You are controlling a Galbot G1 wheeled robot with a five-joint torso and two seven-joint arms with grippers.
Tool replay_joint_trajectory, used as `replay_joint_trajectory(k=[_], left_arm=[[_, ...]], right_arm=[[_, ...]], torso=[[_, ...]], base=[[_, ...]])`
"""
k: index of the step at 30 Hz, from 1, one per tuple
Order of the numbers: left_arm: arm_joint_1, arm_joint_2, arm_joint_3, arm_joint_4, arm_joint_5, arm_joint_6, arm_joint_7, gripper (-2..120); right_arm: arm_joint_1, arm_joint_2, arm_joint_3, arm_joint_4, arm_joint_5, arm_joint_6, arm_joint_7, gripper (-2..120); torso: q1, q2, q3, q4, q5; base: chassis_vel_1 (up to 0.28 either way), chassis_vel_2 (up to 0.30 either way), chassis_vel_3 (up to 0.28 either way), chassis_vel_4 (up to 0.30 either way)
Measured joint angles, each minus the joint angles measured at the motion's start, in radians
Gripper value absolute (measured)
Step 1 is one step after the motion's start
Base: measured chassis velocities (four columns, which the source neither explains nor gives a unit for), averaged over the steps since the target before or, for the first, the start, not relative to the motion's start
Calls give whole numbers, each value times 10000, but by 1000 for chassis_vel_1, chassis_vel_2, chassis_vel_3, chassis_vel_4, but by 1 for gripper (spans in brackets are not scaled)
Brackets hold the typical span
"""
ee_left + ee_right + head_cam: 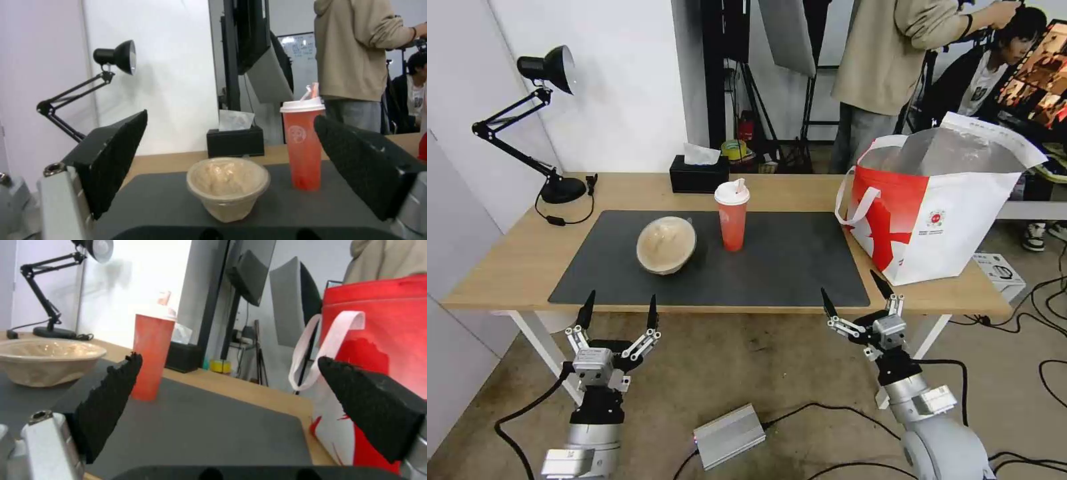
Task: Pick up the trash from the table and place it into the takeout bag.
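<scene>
A tan round bowl [666,245] [228,186] [44,360] sits upright on the dark grey mat [774,263] of the light-wood table [514,260]. A red drink cup with a white lid [732,215] [303,143] [152,356] stands upright just right of it. The red-and-white takeout bag [940,207] [378,350] stands open at the table's right end. My left gripper [619,311] [231,166] hangs open higher than the table's front edge, in front of the bowl. In front of the bag's near corner, my right gripper [854,295] [227,406] is open too, holding nothing.
A black tissue box [698,173] sits at the table's back edge and a black desk lamp [544,120] at its back left. A silver box [730,435] and cables lie on the floor by my base. People stand behind the table.
</scene>
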Motion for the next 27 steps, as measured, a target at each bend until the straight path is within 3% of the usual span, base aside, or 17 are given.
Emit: replay_joint_trajectory(k=[27], left_arm=[[154,-276,-109,60,231,-219,125,100]], right_arm=[[1473,-1647,-1242,-56,1542,-1868,51,100]], torso=[[0,0,0,-1,0]], base=[[0,0,0,0]])
